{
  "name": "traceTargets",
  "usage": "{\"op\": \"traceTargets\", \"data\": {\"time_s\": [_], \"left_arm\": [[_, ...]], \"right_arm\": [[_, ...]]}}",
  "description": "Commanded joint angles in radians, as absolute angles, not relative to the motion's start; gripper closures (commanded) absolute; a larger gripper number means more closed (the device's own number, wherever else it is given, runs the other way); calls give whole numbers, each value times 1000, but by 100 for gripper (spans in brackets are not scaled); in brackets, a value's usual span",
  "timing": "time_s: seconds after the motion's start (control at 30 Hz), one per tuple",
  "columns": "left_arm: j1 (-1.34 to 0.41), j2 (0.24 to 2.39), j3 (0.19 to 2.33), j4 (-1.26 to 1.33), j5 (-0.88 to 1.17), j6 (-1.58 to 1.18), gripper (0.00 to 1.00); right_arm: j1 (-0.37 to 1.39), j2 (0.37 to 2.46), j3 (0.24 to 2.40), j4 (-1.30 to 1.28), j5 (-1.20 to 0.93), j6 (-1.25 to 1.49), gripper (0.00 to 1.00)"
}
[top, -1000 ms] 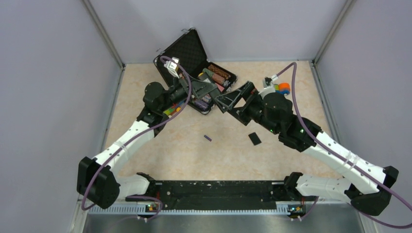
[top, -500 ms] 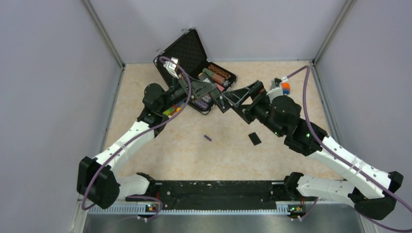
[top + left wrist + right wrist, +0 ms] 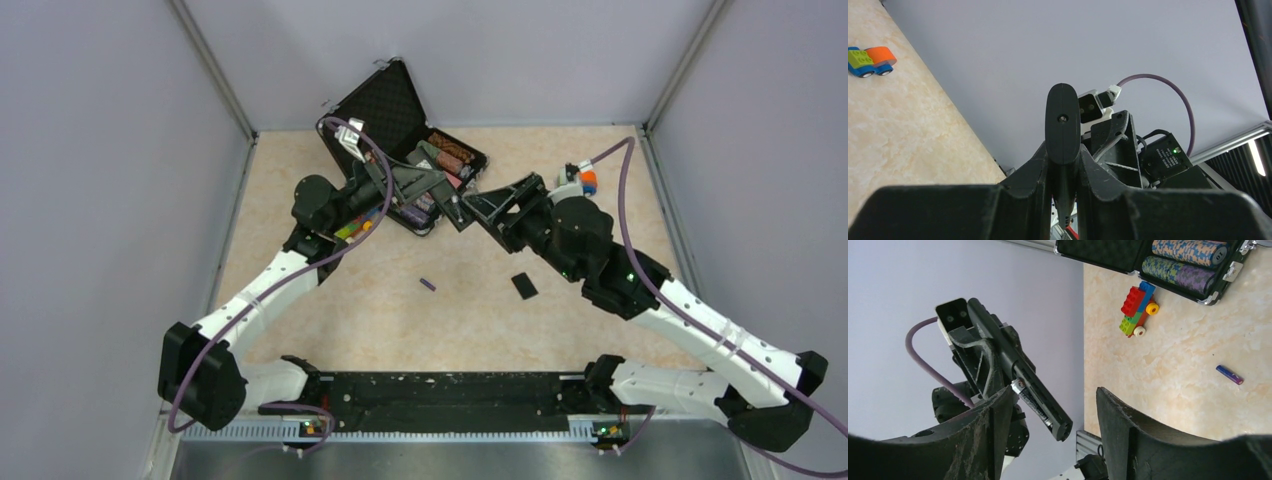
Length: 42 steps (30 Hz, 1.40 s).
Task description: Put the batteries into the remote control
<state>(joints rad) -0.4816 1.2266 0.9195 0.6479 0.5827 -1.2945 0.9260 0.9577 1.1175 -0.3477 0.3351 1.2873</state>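
Left fingers [image 3: 1024,186] clamping remote control [image 3: 1063,120], dark battery [image 3: 1030,400] in its bay, print unreadable

free: near table [image 3: 400,330] middle | blocking: purple battery [image 3: 427,284], black cover [image 3: 524,286] (both low) | far: open case [image 3: 385,110]

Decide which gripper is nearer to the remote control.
Left. The left gripper is shut on the remote control, which sticks out past its jaws. The right gripper sits just off the remote's battery side, jaws apart, not gripping it.
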Motion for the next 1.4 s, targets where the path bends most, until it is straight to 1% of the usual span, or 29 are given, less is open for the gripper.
{"op": "traceTargets", "data": {"time_s": [0.0,0.27,0.8,1.03,1.37], "left_arm": [[-485,1201,917,738,593,-1308,100],[-487,1206,910,765,599,-1321,100],[-487,1216,920,721,578,-1311,100],[-487,1207,917,692,573,-1293,100],[-487,1209,917,688,572,-1293,100]], "right_arm": [[911,979,1132,-347,312,1293,39],[899,1014,1141,-348,261,1286,44],[888,1019,1129,-331,217,1269,44],[866,1020,1152,-335,202,1289,24],[861,1057,1189,-313,141,1257,8]]}}
